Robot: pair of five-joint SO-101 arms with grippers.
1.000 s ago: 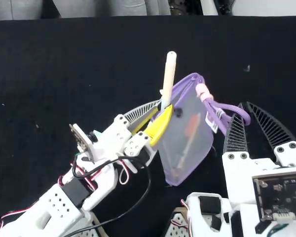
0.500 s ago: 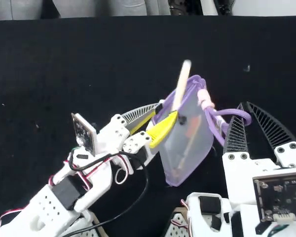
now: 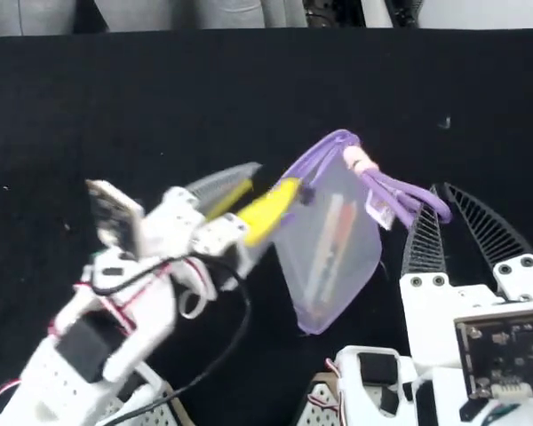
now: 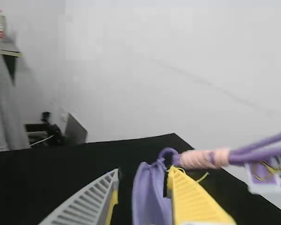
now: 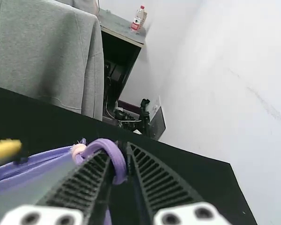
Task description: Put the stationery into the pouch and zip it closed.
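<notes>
A translucent purple pouch [image 3: 333, 266] hangs upright with its mouth open, and pens [image 3: 330, 244] lie inside it. My right gripper [image 3: 441, 190] is beside the pouch, shut on its purple strap [image 3: 407, 197]; the strap's loop [image 5: 113, 157] sits between the black fingers [image 5: 154, 180]. My left gripper [image 3: 275, 177] is open at the pouch's mouth. Its yellow finger [image 4: 192, 201] and grey finger [image 4: 89, 201] stand either side of the purple rim [image 4: 147, 197]. A pink bead [image 3: 364, 161] sits on the strap near the zip end.
A black cloth [image 3: 142, 98] covers the table, bare at the back and far left. Both arms' white bodies [image 3: 444, 355] take up the front edge. Behind the table stand grey fabric [image 5: 42, 56] and a dark shelf [image 5: 117, 61].
The cream pen that stuck up out of the pouch mouth has tipped and dropped inside. My left gripper let it go and the left arm swung back to the left.
</notes>
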